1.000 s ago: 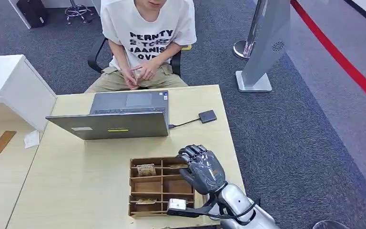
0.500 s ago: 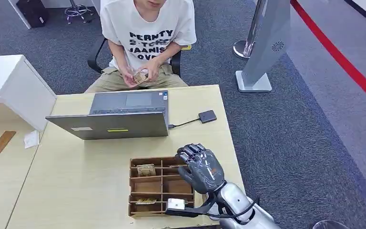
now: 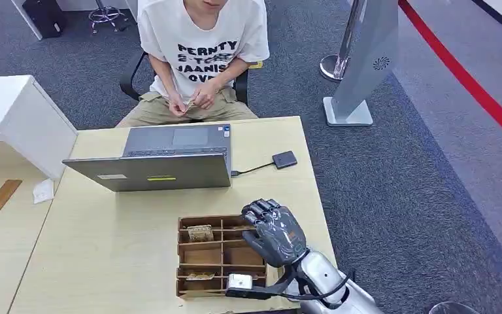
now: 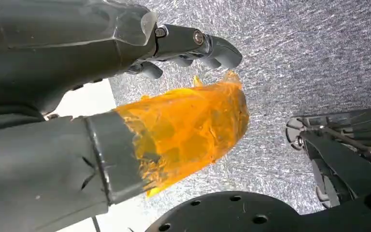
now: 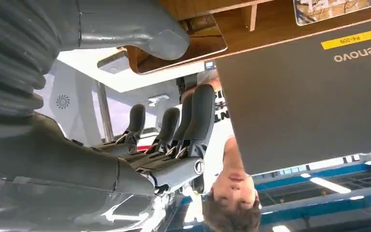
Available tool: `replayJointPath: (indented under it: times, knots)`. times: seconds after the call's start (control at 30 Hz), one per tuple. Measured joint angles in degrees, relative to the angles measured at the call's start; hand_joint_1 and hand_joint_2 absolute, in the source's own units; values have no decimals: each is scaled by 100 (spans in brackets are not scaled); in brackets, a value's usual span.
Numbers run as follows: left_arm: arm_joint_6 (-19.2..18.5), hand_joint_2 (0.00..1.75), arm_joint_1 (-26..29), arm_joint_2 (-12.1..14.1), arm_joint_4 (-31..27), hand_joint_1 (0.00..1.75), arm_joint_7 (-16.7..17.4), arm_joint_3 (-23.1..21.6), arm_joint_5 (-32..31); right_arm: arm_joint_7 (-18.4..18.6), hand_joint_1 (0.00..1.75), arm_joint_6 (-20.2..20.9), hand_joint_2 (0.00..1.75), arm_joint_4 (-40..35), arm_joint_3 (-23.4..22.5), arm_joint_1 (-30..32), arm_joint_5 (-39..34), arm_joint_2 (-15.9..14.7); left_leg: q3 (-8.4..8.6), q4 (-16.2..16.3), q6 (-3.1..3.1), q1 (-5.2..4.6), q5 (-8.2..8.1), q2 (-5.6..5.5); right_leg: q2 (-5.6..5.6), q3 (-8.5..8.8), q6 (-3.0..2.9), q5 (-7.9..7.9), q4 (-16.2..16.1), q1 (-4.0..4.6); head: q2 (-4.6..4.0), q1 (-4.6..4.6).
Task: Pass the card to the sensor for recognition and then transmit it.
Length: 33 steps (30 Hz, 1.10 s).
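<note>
Hovering over the right end of the brown divided tray, the right hand has its fingers half curled and grasps nothing. A card lies in the tray's far-left compartment. Beyond the tray on the worktop stands an open laptop, a cabled sensor beside it. The left hand hangs over carpet, fingers loosely curled, empty. Farthest, a seated person holds something small.

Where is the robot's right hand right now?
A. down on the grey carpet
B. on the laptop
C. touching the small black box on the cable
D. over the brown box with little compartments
D: the right hand hangs over the right side of the brown divided box, short of the laptop.
</note>
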Motion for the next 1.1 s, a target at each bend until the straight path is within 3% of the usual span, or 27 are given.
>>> replayJointPath:
  times: [0.4,0.47,0.5,0.53,0.87,1.1]
  knots:
    - [-7,0,0,0,0,0,0,0,11,0,87,107,175,63,53,-6,0,0,0,0,0,0,0,0,0,0,0,0,0,0,0,0]
    - [-7,0,0,0,0,0,0,0,13,0,103,112,175,70,64,-10,0,0,0,0,0,0,0,0,0,0,0,0,0,0,0,0]
    - [-7,0,0,0,0,0,0,0,13,0,103,114,175,79,68,-12,0,0,0,0,0,0,0,0,0,0,0,0,0,0,0,0]
    - [-7,0,0,0,0,0,0,0,15,0,143,120,175,85,72,-12,0,0,0,0,0,0,0,0,0,0,0,0,0,0,0,0]
    - [-7,0,0,0,0,0,0,2,17,2,164,179,175,96,96,-23,0,0,0,0,0,0,0,0,0,0,0,0,0,0,0,0]
    - [-9,0,0,0,0,0,0,2,17,2,166,186,175,101,96,-38,0,-7,0,0,0,0,0,0,0,0,0,0,0,0,0,0]
